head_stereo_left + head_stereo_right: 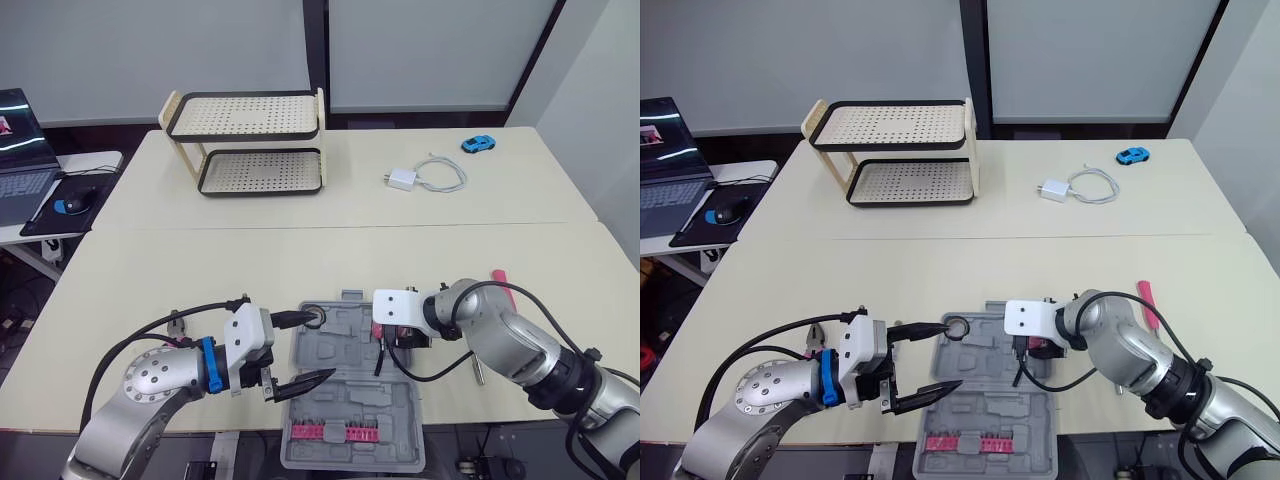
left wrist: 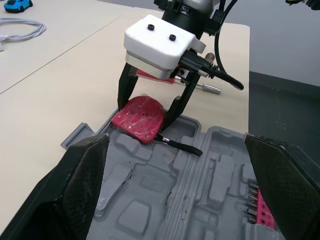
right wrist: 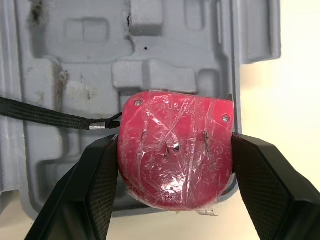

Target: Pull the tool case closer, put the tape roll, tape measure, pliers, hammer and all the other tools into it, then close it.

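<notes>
The grey tool case (image 1: 350, 385) lies open at the table's near edge, with a pink bit holder (image 1: 335, 432) in its front half. My right gripper (image 3: 175, 150) is shut on the red tape measure (image 3: 175, 155), holding it low over the case's far right corner (image 2: 140, 117). Its black strap (image 3: 50, 117) trails into the tray. At the case's left side, my left gripper (image 1: 322, 345) stands open and holds nothing. A small dark tape roll (image 1: 316, 317) sits by its upper fingertip. Right of the case lie a pink-handled tool (image 1: 503, 283) and a metal shaft (image 1: 478, 372).
A two-tier perforated rack (image 1: 255, 140) stands at the back left of the table. At the back right are a white charger with its cable (image 1: 425, 177) and a blue toy car (image 1: 478, 144). A laptop and mouse (image 1: 75, 203) sit on a side desk to the left.
</notes>
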You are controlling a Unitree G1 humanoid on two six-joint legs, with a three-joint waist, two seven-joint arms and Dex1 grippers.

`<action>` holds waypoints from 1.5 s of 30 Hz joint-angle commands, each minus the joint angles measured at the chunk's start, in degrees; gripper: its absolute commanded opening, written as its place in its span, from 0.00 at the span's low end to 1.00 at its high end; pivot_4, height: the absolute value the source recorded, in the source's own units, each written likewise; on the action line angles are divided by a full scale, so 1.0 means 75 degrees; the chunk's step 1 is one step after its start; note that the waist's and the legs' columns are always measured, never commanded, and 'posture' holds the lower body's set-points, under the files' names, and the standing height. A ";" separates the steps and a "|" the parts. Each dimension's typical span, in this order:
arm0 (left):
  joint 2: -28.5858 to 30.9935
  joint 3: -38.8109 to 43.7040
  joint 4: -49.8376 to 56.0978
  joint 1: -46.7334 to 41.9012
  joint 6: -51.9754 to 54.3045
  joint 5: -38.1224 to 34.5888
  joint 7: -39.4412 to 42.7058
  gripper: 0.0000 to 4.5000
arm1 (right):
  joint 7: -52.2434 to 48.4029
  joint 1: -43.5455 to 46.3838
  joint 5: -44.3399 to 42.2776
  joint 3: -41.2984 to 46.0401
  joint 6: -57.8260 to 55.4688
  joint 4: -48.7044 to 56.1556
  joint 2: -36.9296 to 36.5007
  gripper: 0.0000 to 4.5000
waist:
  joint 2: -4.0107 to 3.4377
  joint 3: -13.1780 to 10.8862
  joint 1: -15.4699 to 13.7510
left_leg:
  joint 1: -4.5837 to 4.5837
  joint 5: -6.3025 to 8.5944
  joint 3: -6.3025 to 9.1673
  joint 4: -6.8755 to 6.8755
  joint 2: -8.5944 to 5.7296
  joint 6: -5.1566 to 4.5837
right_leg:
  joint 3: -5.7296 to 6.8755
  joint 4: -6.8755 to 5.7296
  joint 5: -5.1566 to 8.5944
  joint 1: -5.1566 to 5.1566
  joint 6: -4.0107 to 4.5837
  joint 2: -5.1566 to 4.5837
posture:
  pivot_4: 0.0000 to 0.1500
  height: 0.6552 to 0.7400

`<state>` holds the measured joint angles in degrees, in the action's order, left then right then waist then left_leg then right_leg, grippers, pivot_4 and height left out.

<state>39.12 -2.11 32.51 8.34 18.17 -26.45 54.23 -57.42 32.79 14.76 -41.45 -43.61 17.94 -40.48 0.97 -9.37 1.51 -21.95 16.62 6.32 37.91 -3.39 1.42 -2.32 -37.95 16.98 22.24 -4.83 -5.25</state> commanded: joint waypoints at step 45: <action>0.0088 -0.0154 0.0123 -0.0402 0.0063 -0.0077 -0.0027 1.00 | -0.0442 -0.1803 -0.2241 0.3359 0.0523 0.1549 0.0561 0.70 | 0.0001 0.0000 -0.0028 | -0.0001 0.0004 -0.0001 0.0002 -0.0005 -0.0006 | -0.0003 -0.0001 -0.0001 -0.0003 -0.0001 -0.0003 | 1.00 1.00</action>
<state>39.31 -3.36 31.85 5.62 18.85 -26.38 53.49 -61.64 19.70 -0.66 -18.63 -42.49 28.16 -36.08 0.98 -9.37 1.30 -21.94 16.65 6.32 37.92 -3.42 1.37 -2.34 -37.97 16.98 22.21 -4.83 -5.27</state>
